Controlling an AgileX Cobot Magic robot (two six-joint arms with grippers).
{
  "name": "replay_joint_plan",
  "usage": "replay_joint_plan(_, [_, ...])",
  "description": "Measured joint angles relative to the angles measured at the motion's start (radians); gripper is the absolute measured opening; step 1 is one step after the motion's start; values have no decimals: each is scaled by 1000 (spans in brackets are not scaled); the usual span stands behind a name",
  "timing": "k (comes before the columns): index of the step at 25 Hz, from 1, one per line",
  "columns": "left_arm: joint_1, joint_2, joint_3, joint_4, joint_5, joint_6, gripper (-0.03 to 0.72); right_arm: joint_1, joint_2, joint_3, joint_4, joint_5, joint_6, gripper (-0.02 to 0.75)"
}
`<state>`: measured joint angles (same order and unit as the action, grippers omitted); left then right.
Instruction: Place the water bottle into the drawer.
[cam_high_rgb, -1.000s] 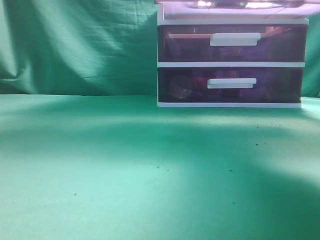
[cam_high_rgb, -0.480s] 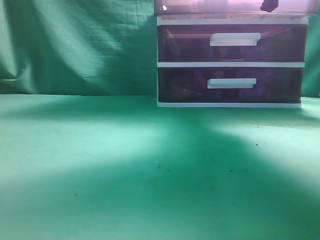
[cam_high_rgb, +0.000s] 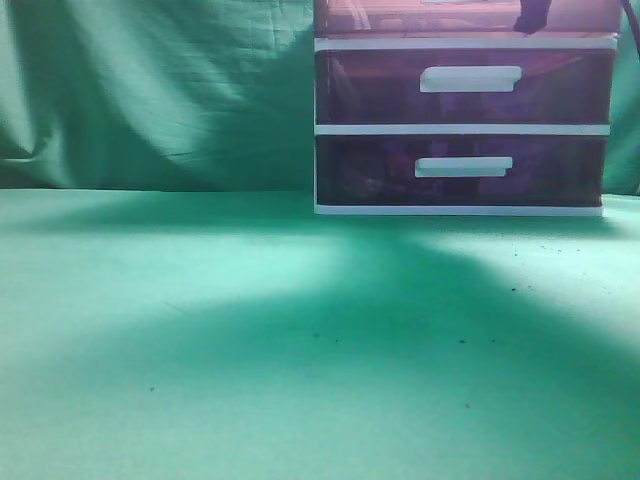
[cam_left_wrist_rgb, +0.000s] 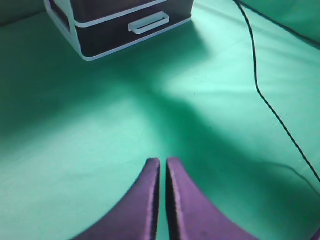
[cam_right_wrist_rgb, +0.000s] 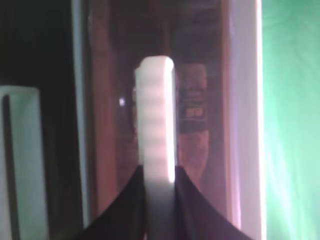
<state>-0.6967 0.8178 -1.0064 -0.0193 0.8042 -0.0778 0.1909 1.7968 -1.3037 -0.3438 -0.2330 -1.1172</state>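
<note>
The reddish-pink drawer (cam_high_rgb: 400, 18) is the top one of the white-framed unit, cut off by the top edge of the exterior view. My right gripper (cam_right_wrist_rgb: 159, 175) is shut on its white bar handle (cam_right_wrist_rgb: 156, 110). It shows as a dark shape (cam_high_rgb: 530, 15) at the drawer front. A dim shape with a dark label (cam_right_wrist_rgb: 192, 100) shows through the drawer front; I cannot tell if it is the water bottle. My left gripper (cam_left_wrist_rgb: 163, 161) is shut and empty, above the green table, well in front of the unit (cam_left_wrist_rgb: 75, 22).
Two darker purple drawers (cam_high_rgb: 370, 90) (cam_high_rgb: 370, 170) with white handles sit below the pink one. A black cable (cam_left_wrist_rgb: 257, 85) runs across the green cloth on the right. A green backdrop hangs behind the unit.
The top drawer's front went from bright lit pink to dull reddish and now sits in line with the unit's frame. The right gripper came into view at its front.
</note>
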Motion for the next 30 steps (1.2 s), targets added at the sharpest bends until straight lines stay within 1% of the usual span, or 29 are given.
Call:
replay_joint_plan(1, [0,0,0,0,0,0,0,0,0,0,4,-2,3,82])
replay_joint_plan(2, [0,0,0,0,-2,0,0,0,0,0,8,-6,13,130])
replay_joint_plan(4, [0,0,2,0,-2,0,0,-1,0,0,10,-19,32,197])
replay_joint_plan(6, [0,0,2,0,-2,0,0,-4,0,-2,14,-30,69,281])
replay_joint_plan(9, [0,0,2,0,-2,0,0,-6,-10,-4,21,-34,154,415])
replay_joint_plan(10, [0,0,2,2,-2,0,0,-6,-18,-4,23,-29,198,471])
replay_joint_plan(11, [0,0,2,4,-2,0,0,-6,-31,0,23,-16,241,487])
replay_joint_plan(12, [0,0,2,5,-2,0,0,-6,-41,6,23,3,294,472])
replay_joint_plan(14, [0,0,2,19,-4,-2,0,-6,-81,14,25,70,407,472])
replay_joint_plan(17, [0,0,2,29,-4,-2,0,11,-173,12,34,210,572,472])
replay_joint_plan(19, [0,0,2,31,-4,-2,0,33,-246,8,44,339,659,472])
replay_joint_plan(22, [0,0,2,21,-4,-2,0,97,-345,8,59,545,738,472])
replay_joint_plan(26, [0,-10,-18,-58,-4,8,0,207,-473,8,86,790,762,472])
replay_joint_plan(28, [0,-41,-17,-81,-4,28,0,249,-542,8,99,872,795,472])
replay_joint_plan(30, [0,-93,-17,-85,-4,38,0,267,-602,8,117,941,846,472])
